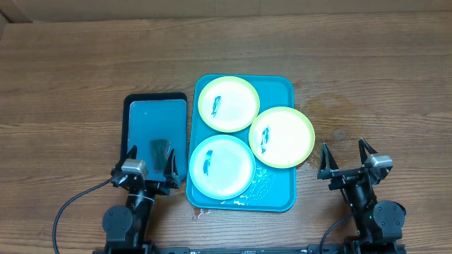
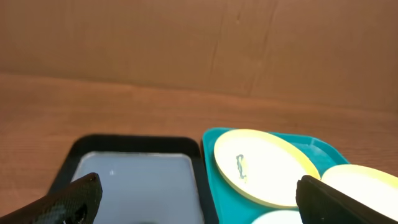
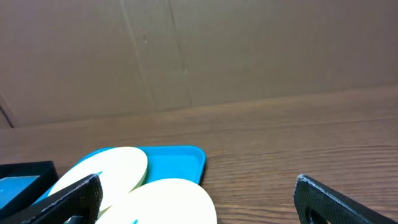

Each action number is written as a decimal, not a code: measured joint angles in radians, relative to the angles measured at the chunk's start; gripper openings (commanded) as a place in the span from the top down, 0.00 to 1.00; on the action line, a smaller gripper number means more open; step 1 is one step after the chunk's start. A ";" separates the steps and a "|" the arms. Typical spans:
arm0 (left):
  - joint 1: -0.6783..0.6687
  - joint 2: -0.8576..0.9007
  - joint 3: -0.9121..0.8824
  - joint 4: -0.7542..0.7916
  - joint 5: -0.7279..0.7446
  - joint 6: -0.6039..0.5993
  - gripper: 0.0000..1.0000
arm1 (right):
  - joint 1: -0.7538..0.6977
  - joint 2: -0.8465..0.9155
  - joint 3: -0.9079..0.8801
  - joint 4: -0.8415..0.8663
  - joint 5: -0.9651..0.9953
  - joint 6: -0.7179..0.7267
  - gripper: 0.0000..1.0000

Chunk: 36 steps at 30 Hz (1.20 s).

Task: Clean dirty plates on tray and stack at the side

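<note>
Sitting unwiped in the tray [image 1: 279, 88], each plate carries a dark teal smear on its pale centre. The light blue plate [image 1: 221, 166] lies just right of the left gripper [image 1: 150, 159], and one yellow-green plate [image 1: 227, 104] lies farther ahead of it. The other yellow-green plate [image 1: 281, 137] is ahead and left of the right gripper [image 1: 344, 152], overhanging the tray's rim on that side.

Under the left gripper lies a dark-rimmed tray [image 1: 152, 116] holding a dark lump [image 1: 161, 149] by its right finger, perhaps a sponge; I cannot tell. Both grippers hover spread wide and empty, the right one over bare bench [image 1: 395, 85].

Nothing looks cleaned or stacked, so this seems the opening step. The next move probably calls for the left gripper to drop onto that lump and close, while the right steadies the overhanging plate.
</note>
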 measured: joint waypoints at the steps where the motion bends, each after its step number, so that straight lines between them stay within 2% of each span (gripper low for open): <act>1: 0.000 0.000 0.000 -0.001 0.000 -0.021 0.00 | 0.000 0.000 0.000 0.009 -0.014 0.001 0.00; 4: 0.000 0.000 0.000 0.058 0.014 -0.102 0.00 | 0.000 0.000 0.000 0.053 -0.103 0.001 0.00; 7: 0.000 0.000 0.004 0.188 0.045 -0.158 0.00 | 0.000 0.000 0.001 0.039 -0.200 0.005 0.00; 10: 0.000 0.001 0.047 0.163 0.055 -0.185 0.00 | 0.000 0.000 0.024 -0.060 -0.260 0.037 0.00; 13: 0.000 0.030 0.183 -0.002 0.047 -0.188 0.00 | 0.000 0.018 0.126 -0.179 -0.285 0.058 0.00; 17: 0.000 0.161 0.452 -0.237 0.034 -0.154 0.00 | 0.000 0.116 0.399 -0.383 -0.298 0.070 0.00; 24: 0.000 0.554 0.933 -0.749 0.032 -0.091 0.00 | 0.000 0.509 0.900 -0.843 -0.312 0.077 0.00; 29: 0.000 0.786 1.141 -0.979 0.032 -0.071 0.00 | 0.000 0.740 1.065 -0.910 -0.330 0.080 0.00; 36: 0.000 0.918 1.199 -1.098 0.033 -0.037 0.00 | 0.017 0.910 1.072 -0.920 -0.458 0.080 0.00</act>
